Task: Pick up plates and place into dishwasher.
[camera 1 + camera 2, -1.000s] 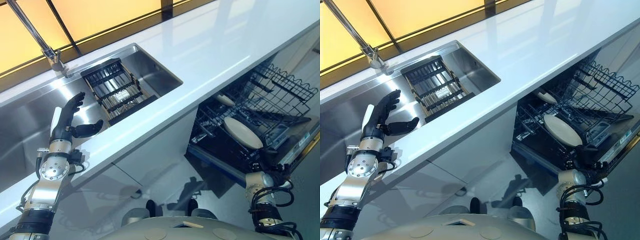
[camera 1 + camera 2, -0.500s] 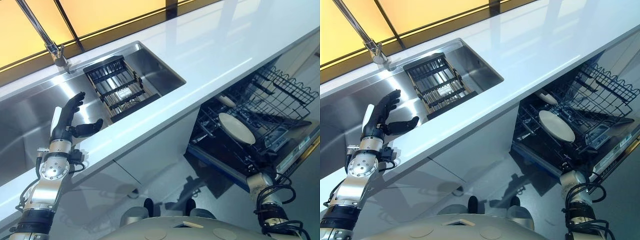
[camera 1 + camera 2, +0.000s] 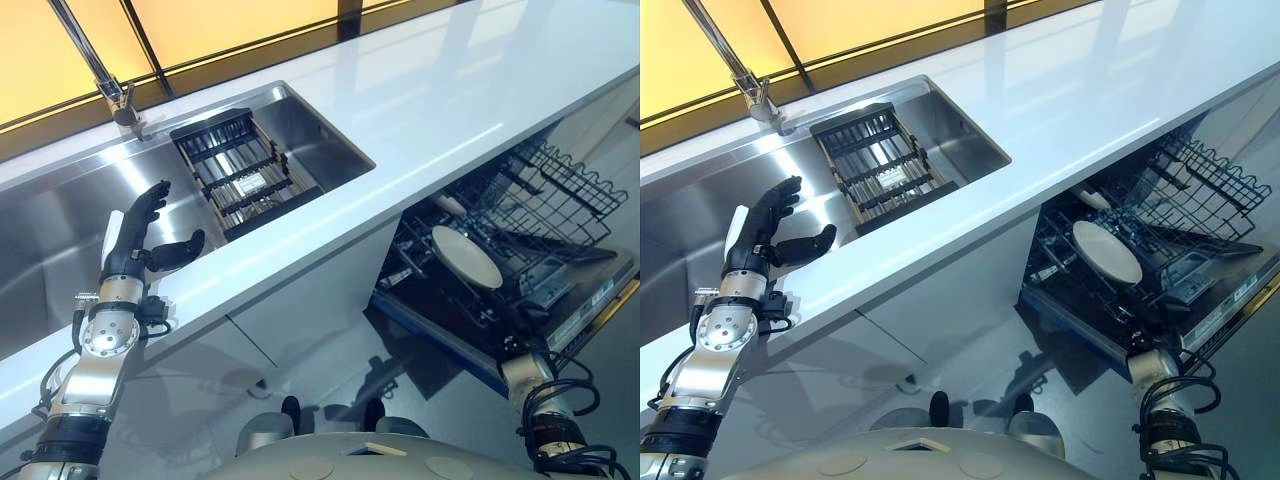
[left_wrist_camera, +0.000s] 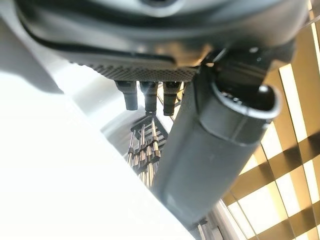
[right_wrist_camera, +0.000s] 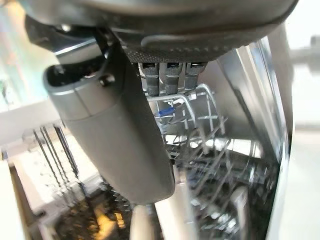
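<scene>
At about 8 o'clock the left hand [image 3: 135, 245] is raised over the near lip of the white countertop [image 3: 430, 90], its fingers spread and relaxed, thumb out to the side, holding nothing. At 4 o'clock the right hand [image 5: 120, 130] shows in its own wrist view, thumb extended and the fingers seeming straight, with nothing between them and wire rack just past them.

The counter's front edge runs from 8 o'clock up toward 2 o'clock; below it stand pale cabinet fronts [image 3: 300, 310] and glossy floor [image 3: 400, 370], which leave open room between the robot and the open dishwasher [image 3: 500, 270] at 3 o'clock.

In the dishwasher's lower rack [image 3: 1120, 290] a white plate [image 3: 466, 256] leans among the tines; a second pale dish [image 3: 449, 203] sits just behind it. A further wire basket [image 3: 555, 185] lies beyond.

Farther off, at 11 o'clock, the steel sink [image 3: 60, 230] holds a dark slatted drying rack [image 3: 240, 175] a little short of its right wall. The faucet [image 3: 105, 75] rises at the sink's back edge, before amber-lit window panes [image 3: 230, 25].
</scene>
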Controlling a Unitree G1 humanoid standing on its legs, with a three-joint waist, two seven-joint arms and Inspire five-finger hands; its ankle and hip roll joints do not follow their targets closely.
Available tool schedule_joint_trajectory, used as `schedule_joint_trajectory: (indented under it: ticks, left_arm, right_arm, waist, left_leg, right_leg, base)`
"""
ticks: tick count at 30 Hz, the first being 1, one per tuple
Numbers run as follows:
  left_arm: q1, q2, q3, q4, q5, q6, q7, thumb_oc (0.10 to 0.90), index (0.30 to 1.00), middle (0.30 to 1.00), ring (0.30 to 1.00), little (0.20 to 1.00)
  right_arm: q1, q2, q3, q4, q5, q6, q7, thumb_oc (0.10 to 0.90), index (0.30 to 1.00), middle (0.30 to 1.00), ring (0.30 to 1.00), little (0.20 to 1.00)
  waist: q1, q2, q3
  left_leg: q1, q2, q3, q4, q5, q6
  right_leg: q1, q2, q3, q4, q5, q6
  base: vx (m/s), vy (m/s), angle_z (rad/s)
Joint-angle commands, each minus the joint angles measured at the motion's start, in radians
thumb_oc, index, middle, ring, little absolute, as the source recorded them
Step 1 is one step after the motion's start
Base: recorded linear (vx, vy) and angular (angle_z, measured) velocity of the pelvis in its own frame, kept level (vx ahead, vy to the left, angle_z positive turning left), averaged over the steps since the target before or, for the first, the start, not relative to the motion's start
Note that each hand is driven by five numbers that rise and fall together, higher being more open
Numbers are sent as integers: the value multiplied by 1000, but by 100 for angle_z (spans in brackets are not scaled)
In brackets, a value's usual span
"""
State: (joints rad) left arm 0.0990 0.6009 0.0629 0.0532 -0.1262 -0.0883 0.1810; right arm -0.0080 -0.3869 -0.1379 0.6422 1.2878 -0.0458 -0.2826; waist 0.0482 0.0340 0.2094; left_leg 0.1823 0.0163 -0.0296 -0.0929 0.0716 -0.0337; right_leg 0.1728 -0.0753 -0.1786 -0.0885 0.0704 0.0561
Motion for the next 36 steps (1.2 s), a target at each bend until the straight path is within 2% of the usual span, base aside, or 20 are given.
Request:
schedule_joint_trajectory:
  ticks: [1,4,8,10,17,27,32,33,35,36]
  left_arm:
    - [-58,54,-31,-99,16,-35,23,800,900,900,900,900]
    - [-55,62,-33,-110,9,-24,13,800,900,900,900,900]
    - [-44,75,-34,-126,3,-9,11,800,900,900,900,900]
    - [-44,86,-35,-127,-9,-4,14,800,900,900,900,900]
    - [-48,103,-43,-103,-23,-22,-4,800,900,900,900,900]
    - [-41,123,-47,-76,-38,-57,-40,800,900,900,900,900]
    - [-39,124,-47,-75,-41,-61,-30,800,900,900,900,900]
    - [-38,124,-46,-76,-43,-61,-19,800,900,900,900,900]
    - [-35,117,-39,-76,-41,-60,-4,800,900,900,900,900]
    - [-31,110,-35,-76,-33,-63,8,800,900,900,900,900]
  right_arm:
    - [-281,128,128,-176,312,20,339,800,900,900,900,900]
    - [-345,141,126,-188,450,-18,390,800,900,900,900,900]
    - [-405,162,150,-244,527,-87,430,800,900,900,900,900]
    - [-445,168,171,-278,539,-125,438,800,900,900,900,900]
    - [-543,177,234,-400,523,-187,519,800,900,900,900,900]
    - [-557,158,230,-396,477,-215,513,800,900,900,900,900]
    - [-505,158,215,-383,300,-274,348,800,900,900,900,900]
    - [-474,155,210,-373,170,-288,271,800,900,900,900,900]
    - [-418,147,202,-392,46,-271,204,800,900,900,900,900]
    - [-372,135,198,-401,-74,-260,155,800,900,900,900,900]
  waist:
    - [95,9,-11]
    - [119,14,-11]
    - [143,18,-17]
    - [153,18,-23]
    - [180,8,-50]
    - [187,-6,-61]
    - [168,-10,-56]
    - [157,-12,-56]
    - [139,-13,-54]
    - [124,-15,-52]
  left_leg:
    - [-60,-85,-21,92,-83,48]
    - [-72,-85,-29,114,-90,47]
    - [-75,-88,-39,119,-94,52]
    - [-76,-93,-45,120,-95,55]
    - [-68,-110,-65,123,-107,66]
    - [-45,-123,-77,102,-108,78]
    - [-44,-123,-64,95,-98,81]
    - [-45,-122,-57,92,-97,82]
    - [-42,-119,-45,86,-96,82]
    - [-40,-118,-37,84,-98,84]
  right_leg:
    - [-44,-20,-35,129,-68,47]
    - [-38,-32,-47,122,-64,49]
    - [-30,-43,-63,119,-64,50]
    - [-29,-47,-69,119,-64,50]
    - [-20,-59,-85,119,-67,54]
    - [-12,-59,-89,112,-56,61]
    - [-24,-57,-76,113,-41,61]
    - [-30,-54,-68,112,-39,62]
    - [-38,-49,-53,112,-37,64]
    - [-42,-46,-43,114,-38,65]
  base:
    - [62,65,1]
    - [67,63,2]
    - [73,57,5]
    - [70,66,12]
    - [67,51,12]
    - [36,7,5]
    - [-52,-6,1]
    - [-88,-20,-2]
    - [-101,-21,-3]
    - [-74,-15,-5]
